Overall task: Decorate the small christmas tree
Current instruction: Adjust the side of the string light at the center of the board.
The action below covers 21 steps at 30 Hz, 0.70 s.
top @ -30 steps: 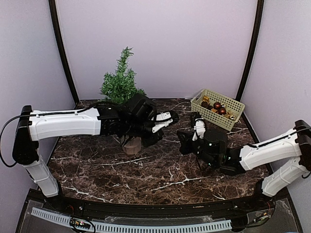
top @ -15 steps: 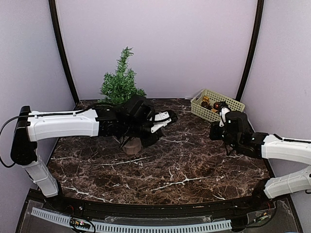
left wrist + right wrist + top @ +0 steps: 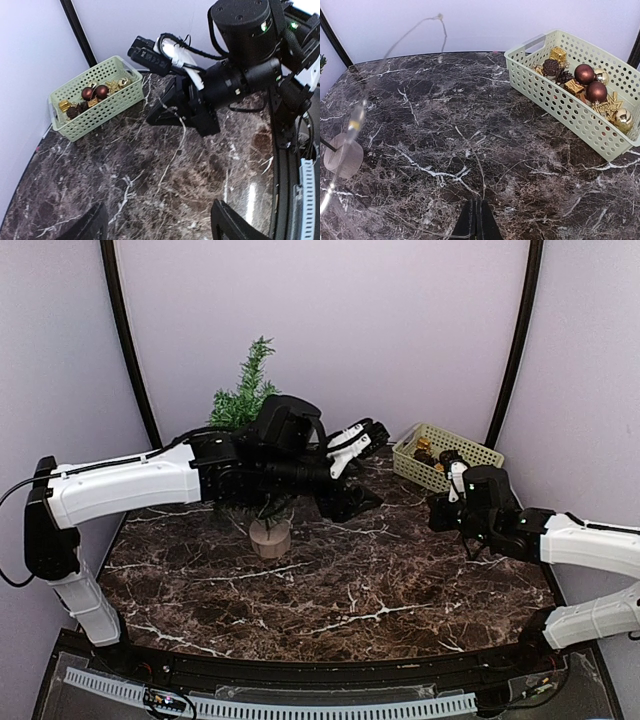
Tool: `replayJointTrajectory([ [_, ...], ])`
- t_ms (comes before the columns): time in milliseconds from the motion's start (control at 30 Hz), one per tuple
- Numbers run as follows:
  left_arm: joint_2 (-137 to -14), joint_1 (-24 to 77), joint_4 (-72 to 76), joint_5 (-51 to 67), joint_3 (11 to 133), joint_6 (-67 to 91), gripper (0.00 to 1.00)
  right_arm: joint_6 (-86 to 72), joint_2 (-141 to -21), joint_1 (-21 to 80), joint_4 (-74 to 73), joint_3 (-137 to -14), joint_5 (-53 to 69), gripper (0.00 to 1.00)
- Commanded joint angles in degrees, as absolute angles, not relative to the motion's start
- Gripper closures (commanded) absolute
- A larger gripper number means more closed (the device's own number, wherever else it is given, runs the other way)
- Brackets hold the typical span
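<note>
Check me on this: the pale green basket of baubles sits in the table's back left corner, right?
Not quite: the pale green basket of baubles sits in the table's back right corner, as the top external view shows.

I found no text, label, brand, number or sign that I could read in any of the 3 views.
</note>
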State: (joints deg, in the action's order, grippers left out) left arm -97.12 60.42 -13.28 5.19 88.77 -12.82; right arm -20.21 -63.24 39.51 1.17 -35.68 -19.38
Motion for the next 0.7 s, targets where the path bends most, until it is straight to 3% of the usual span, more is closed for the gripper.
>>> replayJointTrajectory([
  [0,-101.6,61.4,-12.2,9.8,93.0,-10.0,0.25,-20.7,-61.7,39.2,2.0,-37.7,-17.9,1.0],
  [167,-107.9,61.5,-12.2,10.6,97.9,-10.3,0.16,-20.7,-61.0,39.3,1.9,-37.9,-16.8,1.0],
  [400,-112.9,61.5,-11.5,14.7,103.0,-9.5,0.14,-21.4,-59.5,39.3,1.8,-37.6,-16.1,1.0],
  [467,-113.5,61.5,-11.5,14.5,103.3,-9.4,0.28,-21.4,-59.4,39.3,2.2,-37.5,-15.9,1.0],
  [533,-113.7,61.5,-11.7,14.4,103.4,-8.8,0.59,-21.2,-59.5,39.3,2.2,-37.5,-15.9,1.0],
  [667,-112.7,61.4,-13.6,13.5,103.1,-8.1,0.96,-20.3,-60.5,38.9,1.8,-37.9,-16.0,1.0],
])
